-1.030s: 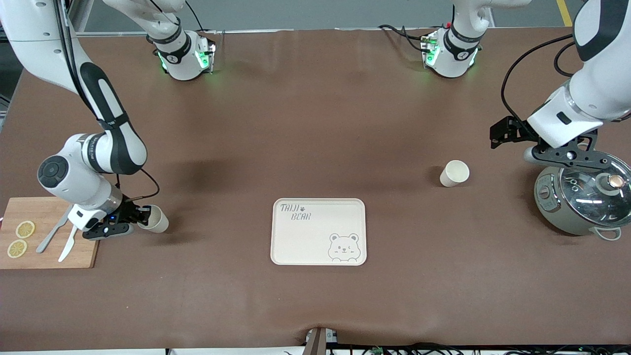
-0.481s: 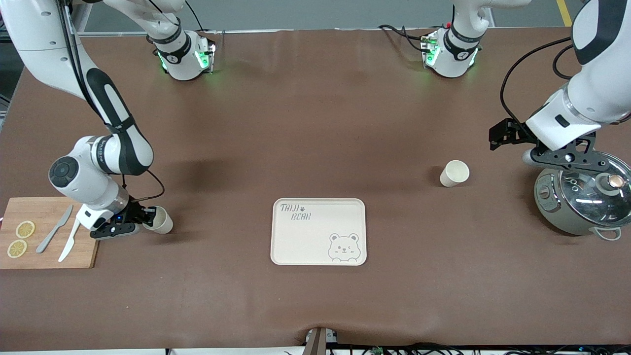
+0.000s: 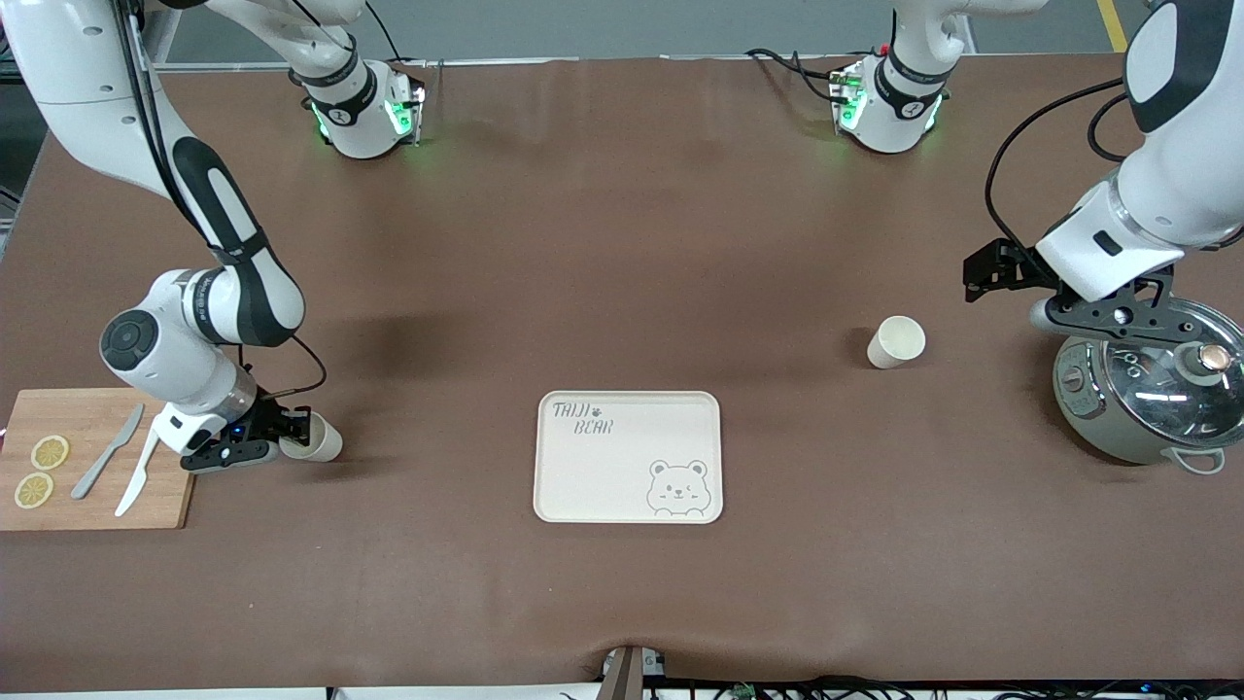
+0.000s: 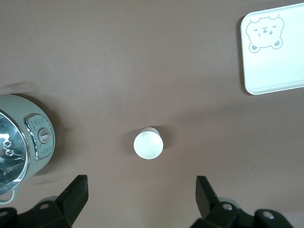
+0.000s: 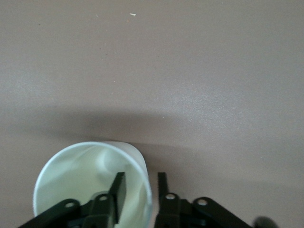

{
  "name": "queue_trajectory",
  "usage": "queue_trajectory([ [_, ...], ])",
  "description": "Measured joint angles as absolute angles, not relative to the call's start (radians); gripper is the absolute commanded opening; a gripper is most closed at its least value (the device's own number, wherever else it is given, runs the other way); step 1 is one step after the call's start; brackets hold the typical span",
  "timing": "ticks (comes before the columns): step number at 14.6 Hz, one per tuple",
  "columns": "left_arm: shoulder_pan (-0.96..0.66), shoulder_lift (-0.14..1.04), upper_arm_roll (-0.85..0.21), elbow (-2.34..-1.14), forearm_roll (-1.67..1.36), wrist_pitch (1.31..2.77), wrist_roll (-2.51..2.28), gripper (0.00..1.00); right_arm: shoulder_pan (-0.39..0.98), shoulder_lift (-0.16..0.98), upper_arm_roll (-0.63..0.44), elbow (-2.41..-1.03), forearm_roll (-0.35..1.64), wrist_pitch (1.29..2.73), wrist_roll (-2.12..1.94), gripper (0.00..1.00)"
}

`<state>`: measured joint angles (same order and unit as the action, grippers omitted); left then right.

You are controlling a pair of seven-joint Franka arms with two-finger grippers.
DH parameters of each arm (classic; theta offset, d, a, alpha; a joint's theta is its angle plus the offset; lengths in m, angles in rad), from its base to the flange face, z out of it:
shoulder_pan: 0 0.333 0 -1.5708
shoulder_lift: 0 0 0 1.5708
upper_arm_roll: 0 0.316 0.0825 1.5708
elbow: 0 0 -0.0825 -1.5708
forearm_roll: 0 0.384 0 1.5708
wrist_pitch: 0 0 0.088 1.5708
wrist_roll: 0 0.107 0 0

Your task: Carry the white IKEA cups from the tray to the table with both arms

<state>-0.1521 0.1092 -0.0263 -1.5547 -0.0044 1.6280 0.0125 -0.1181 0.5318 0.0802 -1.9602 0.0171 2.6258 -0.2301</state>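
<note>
Tray (image 3: pixel 628 457) empty, both cups on tabletop (image 3: pixel 622 243): right pincer (image 3: pixel 289 437) straddles second cup's (image 3: pixel 316 439) rim beside cutting board (image 3: pixel 92 462), fingers looking slack; left pincer (image 3: pixel 1011 267) spread wide over rice cooker (image 3: pixel 1147 394), first cup (image 3: pixel 896 341) near; next, lift clear.

I see one cup (image 3: pixel 317 439) on the tabletop (image 3: pixel 622 243) at my right end effector (image 3: pixel 292 430), beside the cutting board (image 3: pixel 92 459); the other cup (image 3: pixel 895 341) stands below my left end effector (image 4: pixel 142 199), near the cooker (image 3: pixel 1147 389).
</note>
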Motion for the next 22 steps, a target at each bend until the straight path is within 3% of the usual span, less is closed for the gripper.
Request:
queue_trajectory([
  [13, -0.147, 0.122, -0.010, -1.555, -0.004, 1.698, 0.013, 1.00, -0.118, 0.529, 0.082, -1.938, 0.017, 2.620, -0.245, 1.00],
  [15, -0.147, 0.126, -0.010, -1.555, -0.004, 1.708, 0.013, 1.00, -0.118, 0.525, 0.082, -1.893, 0.017, 2.531, -0.245, 1.00],
  [22, -0.147, 0.131, -0.010, -1.554, -0.004, 1.716, 0.013, 1.00, -0.119, 0.489, 0.080, -1.555, 0.017, 2.012, -0.245, 1.00],
])
